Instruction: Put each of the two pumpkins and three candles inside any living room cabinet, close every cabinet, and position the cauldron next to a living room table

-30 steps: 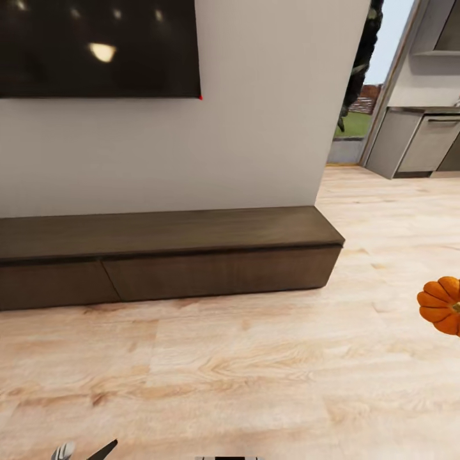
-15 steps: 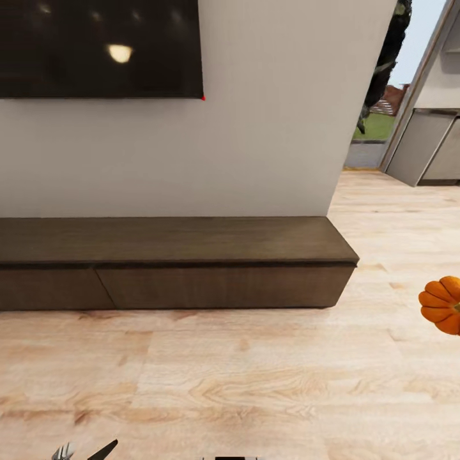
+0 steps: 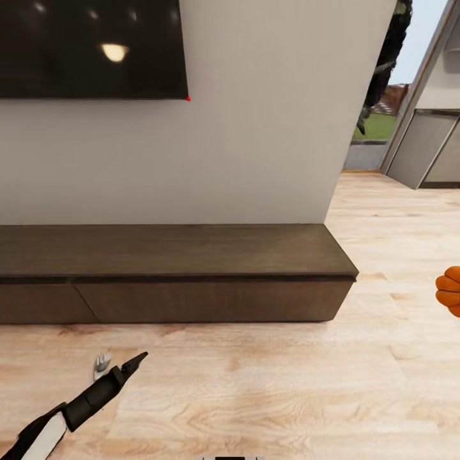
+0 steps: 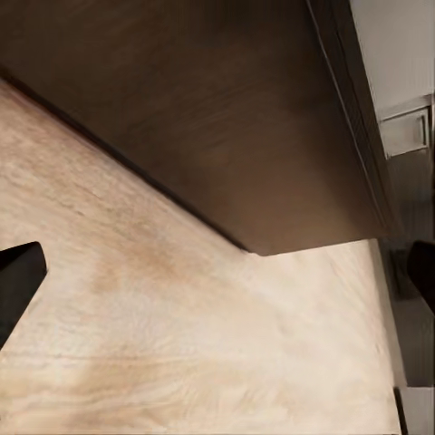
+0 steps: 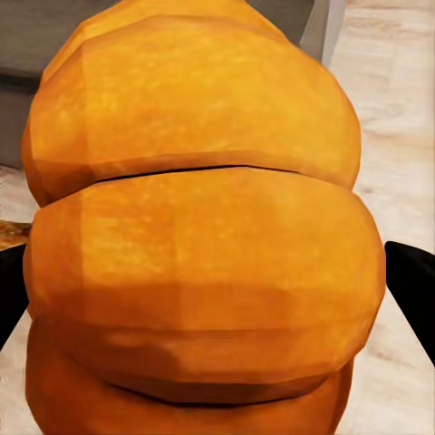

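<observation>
Your pumpkin [image 5: 204, 227] sits between the two dark fingertips of the right gripper [image 5: 204, 299], one tip at each side of its orange ribbed body, so the gripper is clamped on it. From the head camera you see only a slice of that pumpkin [image 3: 450, 291] at the far right edge, held up above the wooden floor [image 3: 255, 390] and to the right of the cabinet's end.

The cabinet [image 3: 172, 271] runs long and low along the white wall [image 3: 255, 128], straight ahead of you. Its dark brown drawer fronts are flush and closed, with a seam between two of them toward the left. In the left wrist camera the same cabinet [image 4: 208, 118] shows its right end corner above pale floorboards.

Your left gripper [image 3: 118, 364] is at lower left, over the floor in front of the cabinet and short of it, touching nothing. Its fingers stand apart, both tips dark.

Above the cabinet, a dark TV screen [image 3: 89, 48] hangs on the wall. Far right, a doorway opens toward grey kitchen units [image 3: 425, 150].
</observation>
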